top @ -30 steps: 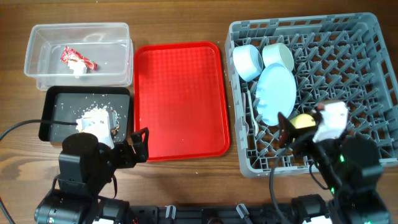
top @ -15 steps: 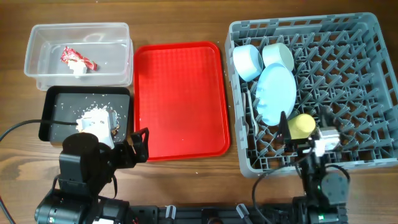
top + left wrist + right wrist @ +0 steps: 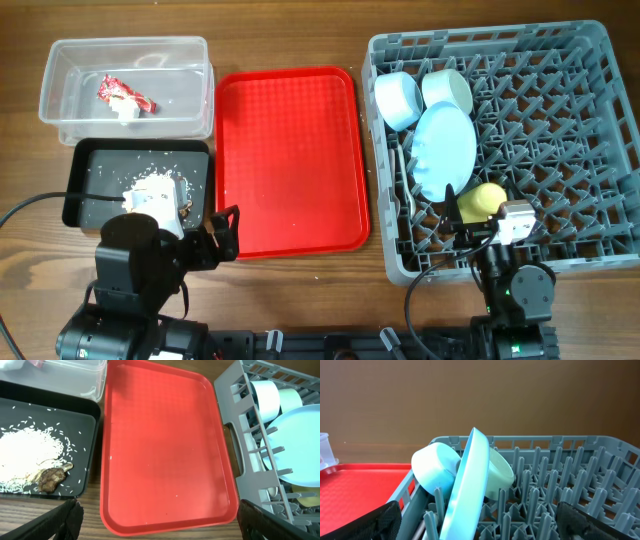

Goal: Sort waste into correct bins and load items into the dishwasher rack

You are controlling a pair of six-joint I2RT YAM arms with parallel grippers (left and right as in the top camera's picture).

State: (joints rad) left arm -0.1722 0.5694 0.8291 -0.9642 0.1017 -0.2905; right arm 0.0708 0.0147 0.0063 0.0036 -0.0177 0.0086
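The grey rack [image 3: 580, 130] holds the light blue bowl [image 3: 398, 98], pale green bowl [image 3: 447, 88], upright blue plate [image 3: 445, 150], yellow cup [image 3: 480, 200] and white cutlery [image 3: 403, 185]. My right gripper [image 3: 480, 527] is open and empty at the rack's near edge, facing the plate [image 3: 470, 485]. The red-and-white wrapper [image 3: 122, 93] lies in the clear tub [image 3: 125, 45]. Food scraps [image 3: 30, 455] lie in the black tray [image 3: 85, 160]. My left gripper [image 3: 160, 530] is open and empty over the near edge of the red tray [image 3: 160, 450].
The red tray [image 3: 290, 160] lies between the bins and the rack and holds only a few crumbs. Both arm bases sit at the table's front edge. A black cable [image 3: 40, 200] runs along the left side.
My right gripper moved down beside the yellow cup in the rack. The cup stays beside the plate. The left arm has not moved.
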